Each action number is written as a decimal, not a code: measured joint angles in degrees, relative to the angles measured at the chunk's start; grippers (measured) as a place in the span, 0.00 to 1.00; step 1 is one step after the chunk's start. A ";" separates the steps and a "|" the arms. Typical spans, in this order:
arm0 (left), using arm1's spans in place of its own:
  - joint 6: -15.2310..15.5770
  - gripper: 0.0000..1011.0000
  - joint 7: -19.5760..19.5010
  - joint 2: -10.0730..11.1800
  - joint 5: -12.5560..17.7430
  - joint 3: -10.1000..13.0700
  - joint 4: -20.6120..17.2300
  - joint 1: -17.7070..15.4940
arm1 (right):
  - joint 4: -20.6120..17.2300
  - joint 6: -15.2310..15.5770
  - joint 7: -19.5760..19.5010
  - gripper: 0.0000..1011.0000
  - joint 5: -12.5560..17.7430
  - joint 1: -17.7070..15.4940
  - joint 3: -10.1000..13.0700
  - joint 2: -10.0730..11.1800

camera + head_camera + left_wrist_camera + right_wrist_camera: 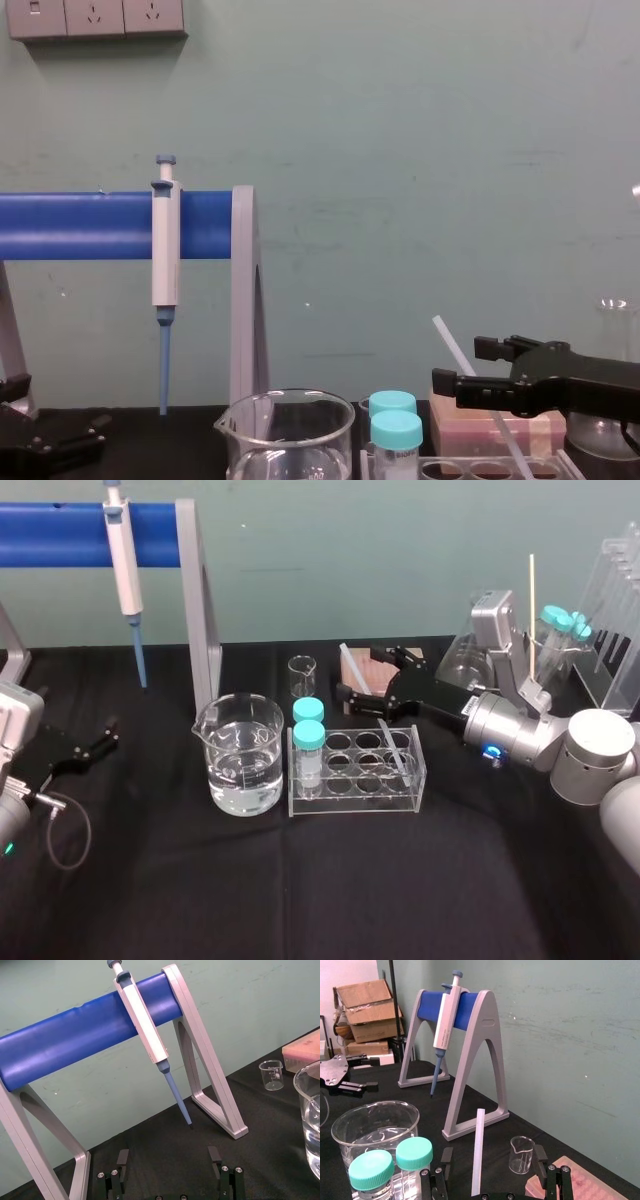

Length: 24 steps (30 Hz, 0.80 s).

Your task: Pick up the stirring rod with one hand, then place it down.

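With the stirring rod (479,1150) leaning out of the tube rack (355,802) between its wide-spread fingers (446,1156), the right gripper (493,1154) should close gently on the shaft and lift along the lean; the left gripper (168,1155), likewise spread, idles left of the rack.

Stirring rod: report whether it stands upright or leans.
Leaning: the stirring rod slants out of the tube rack, between the right gripper's open fingers.

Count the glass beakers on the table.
2: a large clear glass beaker holding water, left of the clear tube rack, and a small empty glass beaker behind it.
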 joint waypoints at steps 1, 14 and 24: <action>0.00 0.99 0.00 0.00 0.00 0.00 0.00 0.00 | -0.01 0.00 0.00 0.99 0.01 0.00 0.00 0.00; 0.00 0.99 0.00 0.00 0.00 0.00 0.00 0.00 | -0.16 0.00 -0.03 0.87 0.09 -0.07 0.04 0.06; 0.00 0.99 0.00 0.00 0.00 0.00 0.00 0.00 | -0.21 -0.01 -0.04 0.56 0.10 -0.09 0.05 0.08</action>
